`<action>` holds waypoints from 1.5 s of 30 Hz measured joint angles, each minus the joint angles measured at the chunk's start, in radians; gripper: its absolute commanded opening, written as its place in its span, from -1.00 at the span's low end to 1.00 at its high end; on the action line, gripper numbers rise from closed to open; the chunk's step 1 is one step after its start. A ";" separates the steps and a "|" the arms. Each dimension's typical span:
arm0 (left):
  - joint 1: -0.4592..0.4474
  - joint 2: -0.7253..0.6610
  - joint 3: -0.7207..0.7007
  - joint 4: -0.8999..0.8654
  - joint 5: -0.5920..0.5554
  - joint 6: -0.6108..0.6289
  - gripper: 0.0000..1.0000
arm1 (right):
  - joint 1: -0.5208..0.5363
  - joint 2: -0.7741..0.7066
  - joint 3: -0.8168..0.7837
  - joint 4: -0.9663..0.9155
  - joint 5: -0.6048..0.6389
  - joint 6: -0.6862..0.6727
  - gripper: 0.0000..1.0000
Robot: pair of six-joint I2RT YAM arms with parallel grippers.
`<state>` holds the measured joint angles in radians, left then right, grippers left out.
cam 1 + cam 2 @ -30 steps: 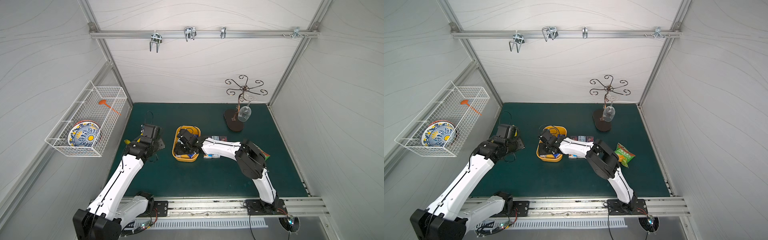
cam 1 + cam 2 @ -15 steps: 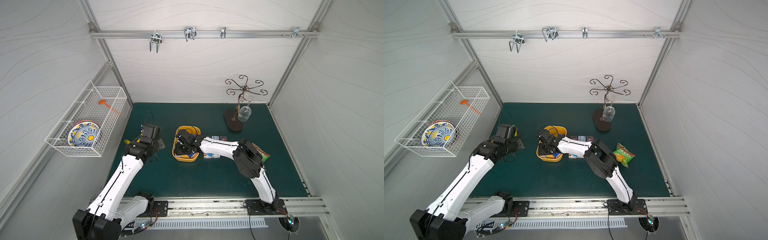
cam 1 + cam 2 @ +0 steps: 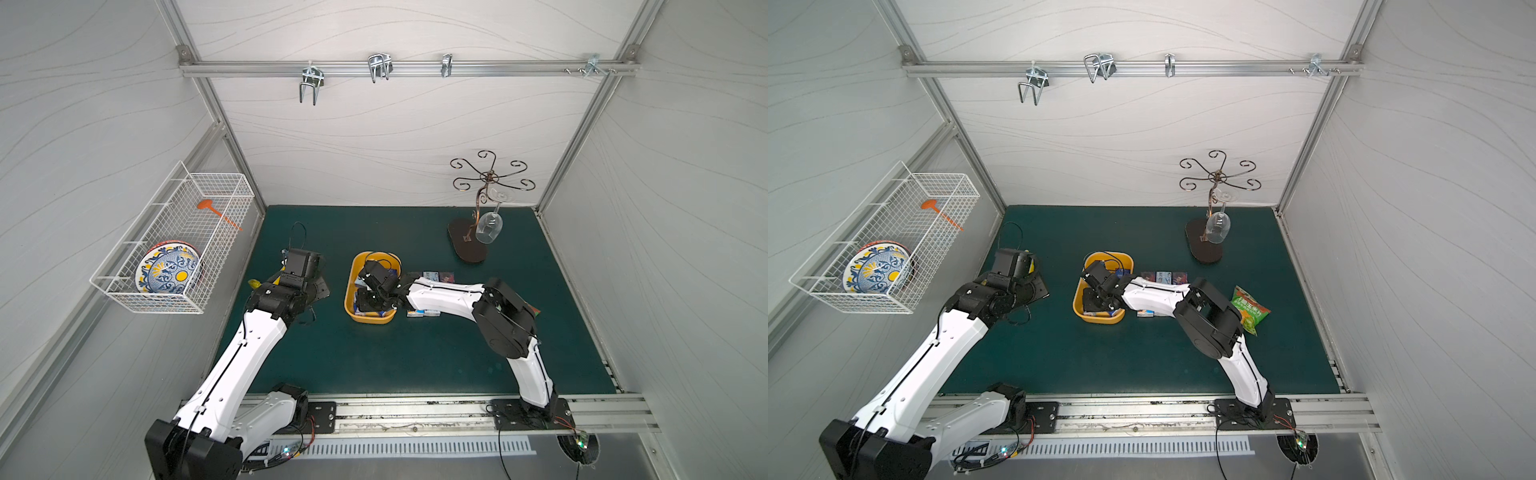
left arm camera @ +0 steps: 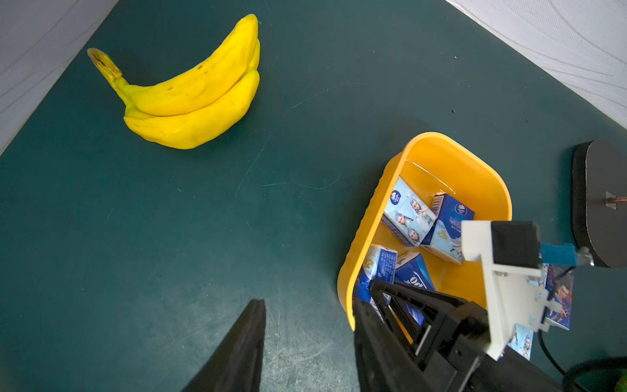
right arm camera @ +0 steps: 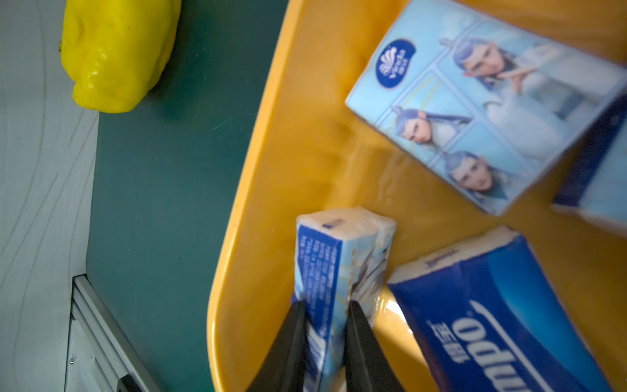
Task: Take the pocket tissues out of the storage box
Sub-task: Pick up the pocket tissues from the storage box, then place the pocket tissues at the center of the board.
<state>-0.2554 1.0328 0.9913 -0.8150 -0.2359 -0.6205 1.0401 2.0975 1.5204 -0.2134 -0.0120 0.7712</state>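
- Firmly clamped, the right gripper point(image 5: 325, 307) pinches an upright packet point(image 5: 342, 244) across its thin side; that is probably the only width the narrow jaws can span.
- Standing on edge by one wall of the storage box point(image 5: 298, 152), the packet sits low inside the tub, not yet lifted clear; other pocket tissues point(image 5: 485, 112) lie loose on the box floor.
- Removed packets point(image 3: 436, 276) line the green mat point(image 3: 415, 365) just beside the box, on the right arm's side; likely to keep each carry short.
- Fingers apart and empty, the left gripper point(image 4: 307, 302) hovers over the mat between box and banana point(image 4: 190, 98); seemingly parked clear.
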 measured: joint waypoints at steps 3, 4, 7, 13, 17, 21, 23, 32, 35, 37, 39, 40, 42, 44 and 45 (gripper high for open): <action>0.000 0.000 0.000 0.000 0.000 0.000 -0.07 | -0.007 -0.038 -0.032 0.020 0.000 0.000 -0.56; 0.000 0.000 0.000 0.000 0.000 0.000 -0.07 | -0.008 -0.053 -0.043 0.027 0.000 0.000 -0.56; 0.000 0.000 0.000 0.000 0.000 0.000 -0.07 | -0.014 -0.118 -0.088 0.050 0.000 0.000 -0.56; 0.000 0.000 0.000 0.000 0.000 0.000 -0.07 | -0.054 -0.291 -0.199 0.064 0.008 -0.014 -0.55; 0.000 0.000 0.001 0.000 0.000 0.000 -0.07 | -0.114 -0.460 -0.321 0.026 0.029 -0.060 -0.55; 0.000 0.000 0.005 0.002 0.003 0.000 -0.07 | -0.203 -0.647 -0.448 -0.069 0.065 -0.115 -0.54; 0.000 0.000 0.005 0.003 0.005 -0.001 -0.07 | -0.253 -0.744 -0.512 -0.130 0.090 -0.146 -0.53; 0.000 0.003 0.016 0.012 0.014 -0.004 -0.08 | -0.426 -0.897 -0.699 -0.333 0.151 -0.250 -0.47; 0.000 0.003 0.024 0.012 0.019 -0.006 -0.08 | -0.430 -0.874 -0.725 -0.359 0.169 -0.269 -0.47; 0.000 0.003 0.026 0.014 0.023 -0.008 -0.08 | -0.430 -0.841 -0.728 -0.362 0.172 -0.275 -0.46; 0.000 0.003 0.026 0.014 0.027 -0.010 -0.08 | -0.430 -0.801 -0.728 -0.360 0.175 -0.276 -0.44; 0.000 0.003 0.026 0.014 0.027 -0.011 -0.08 | -0.430 -0.784 -0.728 -0.359 0.177 -0.278 -0.42; 0.000 0.003 0.026 0.013 0.027 -0.011 -0.08 | -0.429 -0.750 -0.728 -0.354 0.177 -0.283 -0.36; 0.000 0.003 0.026 0.013 0.027 -0.011 -0.08 | -0.428 -0.726 -0.727 -0.345 0.174 -0.286 -0.32; 0.000 0.003 0.026 0.013 0.027 -0.011 -0.08 | -0.428 -0.715 -0.726 -0.341 0.172 -0.288 -0.30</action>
<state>-0.2554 1.0359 1.0172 -0.8017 -0.2089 -0.6319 0.6125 1.3823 0.7944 -0.5541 0.1604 0.4835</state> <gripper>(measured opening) 0.460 0.334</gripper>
